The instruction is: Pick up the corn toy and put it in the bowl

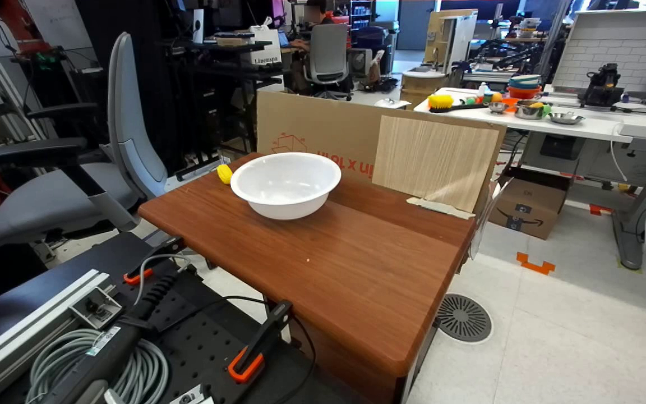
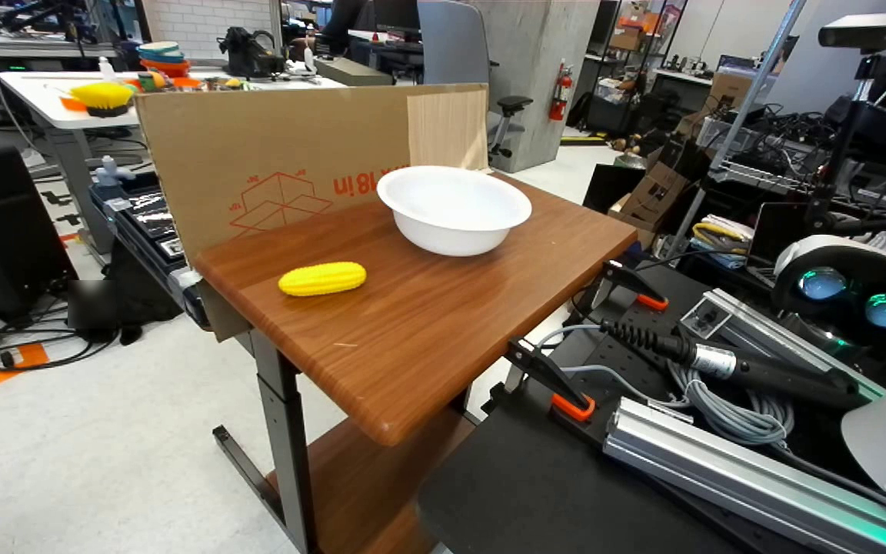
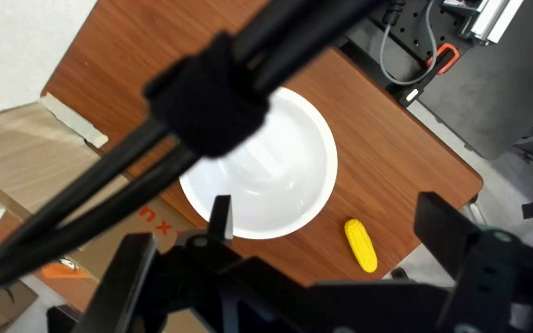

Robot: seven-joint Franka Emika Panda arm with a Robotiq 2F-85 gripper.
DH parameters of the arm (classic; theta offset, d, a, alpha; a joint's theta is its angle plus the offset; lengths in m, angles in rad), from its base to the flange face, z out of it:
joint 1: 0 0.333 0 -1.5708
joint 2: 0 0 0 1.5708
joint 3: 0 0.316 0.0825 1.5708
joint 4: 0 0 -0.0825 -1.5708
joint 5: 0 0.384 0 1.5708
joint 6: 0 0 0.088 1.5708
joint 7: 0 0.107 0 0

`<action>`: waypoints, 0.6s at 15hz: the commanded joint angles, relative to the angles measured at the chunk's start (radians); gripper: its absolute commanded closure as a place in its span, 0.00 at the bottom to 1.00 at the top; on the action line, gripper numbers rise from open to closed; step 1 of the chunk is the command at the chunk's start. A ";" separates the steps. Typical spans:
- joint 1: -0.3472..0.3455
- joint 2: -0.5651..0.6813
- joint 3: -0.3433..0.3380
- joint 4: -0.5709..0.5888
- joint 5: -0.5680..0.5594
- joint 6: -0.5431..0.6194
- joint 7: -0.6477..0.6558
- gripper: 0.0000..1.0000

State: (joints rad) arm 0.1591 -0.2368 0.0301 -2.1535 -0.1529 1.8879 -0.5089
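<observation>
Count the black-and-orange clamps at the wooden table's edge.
2. In an exterior view, the nearer clamp is the one closer to the corn toy; the farther clamp sits further along the same edge of the wooden table. Others could be hidden.

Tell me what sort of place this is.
Probably a lab or workshop: a metal rail and coiled grey cable lie near the wooden table, and an exterior view shows a red fire extinguisher against a concrete pillar.

All views look down on the table [image 1: 328, 247].
</observation>
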 commanded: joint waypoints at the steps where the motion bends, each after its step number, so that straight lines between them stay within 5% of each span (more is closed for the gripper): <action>1: 0.014 0.156 0.033 0.134 -0.029 0.014 -0.135 0.00; 9: 0.017 0.249 0.129 0.054 0.008 0.355 -0.133 0.00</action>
State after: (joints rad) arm 0.1735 0.0013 0.1462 -2.0702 -0.1846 2.1506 -0.6548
